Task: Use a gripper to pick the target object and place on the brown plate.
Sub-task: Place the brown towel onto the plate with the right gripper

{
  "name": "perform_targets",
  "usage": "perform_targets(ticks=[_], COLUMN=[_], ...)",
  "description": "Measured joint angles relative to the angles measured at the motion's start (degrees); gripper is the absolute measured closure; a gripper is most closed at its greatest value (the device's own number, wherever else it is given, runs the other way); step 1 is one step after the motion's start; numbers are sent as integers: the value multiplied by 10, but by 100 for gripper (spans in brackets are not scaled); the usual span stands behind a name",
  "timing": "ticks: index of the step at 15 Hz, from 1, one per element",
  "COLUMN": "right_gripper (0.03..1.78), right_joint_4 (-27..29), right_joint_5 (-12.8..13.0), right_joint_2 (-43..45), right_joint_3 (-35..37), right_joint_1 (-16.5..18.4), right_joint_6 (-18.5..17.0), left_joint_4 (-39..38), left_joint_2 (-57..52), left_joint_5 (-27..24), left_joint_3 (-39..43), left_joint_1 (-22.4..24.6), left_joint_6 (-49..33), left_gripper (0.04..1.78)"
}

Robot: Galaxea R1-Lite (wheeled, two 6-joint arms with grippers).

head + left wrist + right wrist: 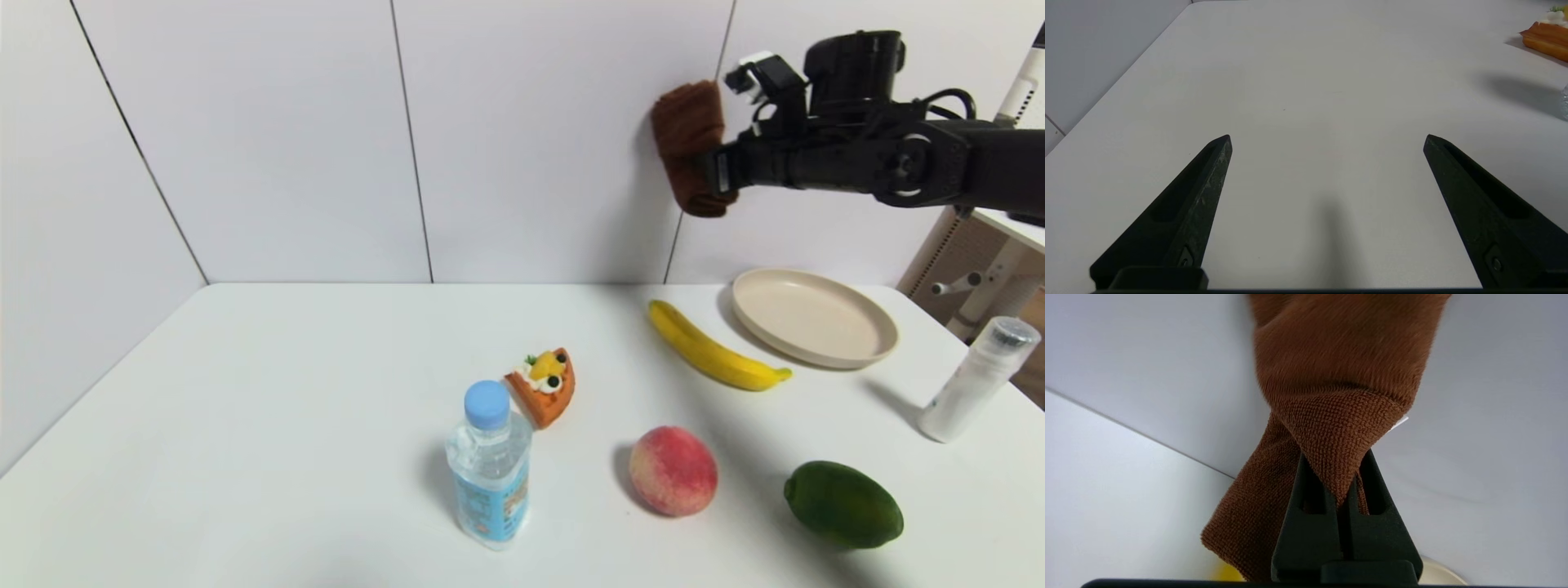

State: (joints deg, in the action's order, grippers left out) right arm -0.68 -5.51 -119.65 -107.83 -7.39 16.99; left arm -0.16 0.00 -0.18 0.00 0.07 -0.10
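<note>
Bottle: clear plastic water bottle (490,465) with a pale blue cap and blue label, standing upright at the near edge of my white desk (286,392).
Cake slice: orange wedge of toy cake (543,386) with white, yellow and dark toppings, just behind the bottle; its edge also shows in my left wrist view (1545,36).
Peach: round pink-red peach (673,471), to the right of the bottle, apart from it.
Green fruit: dark green oval fruit (843,503), further right, near the front edge.
White bottle: slim white cylinder with a clear cap (976,380), standing upright near the right edge of the desk.
Banana: long yellow banana (714,351), lying diagonally just beside the plate, its tip close to the rim.
Plate: round shallow beige plate with a raised rim (882,327), far right of the desk, nothing on it.
Right gripper (709,171): mine, held high in the air, up and to the left of the plate, in front of the white panelled wall; fingers pressed together on a fold of the cloth (1347,490).
Cloth: dark brown fuzzy folded cloth (690,135), pinched in my right gripper, hanging well clear of the desk, not over the plate's centre.
Left gripper (1327,141): mine, low over bare desk, fingers spread wide apart, nothing between them.
</note>
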Motion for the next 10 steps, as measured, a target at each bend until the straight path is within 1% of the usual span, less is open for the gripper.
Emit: perform_targets(ticks=[2, 4, 6, 10], right_gripper=[171, 171, 171, 171], right_joint_4=[1, -1, 3, 7], right_joint_5=[-5, -5, -7, -8], right_joint_2=[-4, -4, 5, 45], right_joint_3=[31, 67, 103, 178], right_joint_1=[70, 117, 140, 152], right_joint_6=[19, 39, 40, 38], left_joint_4=[0, 0, 0, 0], left_joint_2=[0, 0, 0, 0], left_joint_5=[0, 0, 0, 0], left_joint_3=[0, 0, 0, 0], left_joint_1=[0, 0, 0, 0], left_joint_6=[0, 0, 0, 0], left_gripper=[13, 13, 13, 13])
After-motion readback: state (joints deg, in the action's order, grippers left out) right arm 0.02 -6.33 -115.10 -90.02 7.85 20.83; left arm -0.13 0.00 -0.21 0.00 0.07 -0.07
